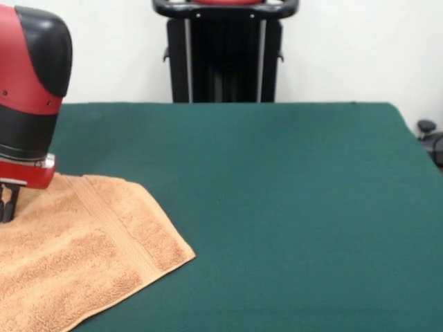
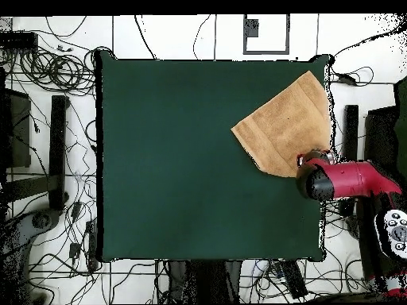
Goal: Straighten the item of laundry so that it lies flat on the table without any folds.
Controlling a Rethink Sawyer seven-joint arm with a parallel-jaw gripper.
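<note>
At the table's (image 1: 291,180) edge the peach towel (image 1: 76,256) lies skewed, the gripper (image 1: 8,200) down on its corner; I cannot tell its grip.

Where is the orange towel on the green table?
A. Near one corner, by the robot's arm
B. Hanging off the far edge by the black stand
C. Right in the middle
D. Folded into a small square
A: the peach terry towel lies spread by a corner of the green table, with the red arm's gripper over its edge.
</note>
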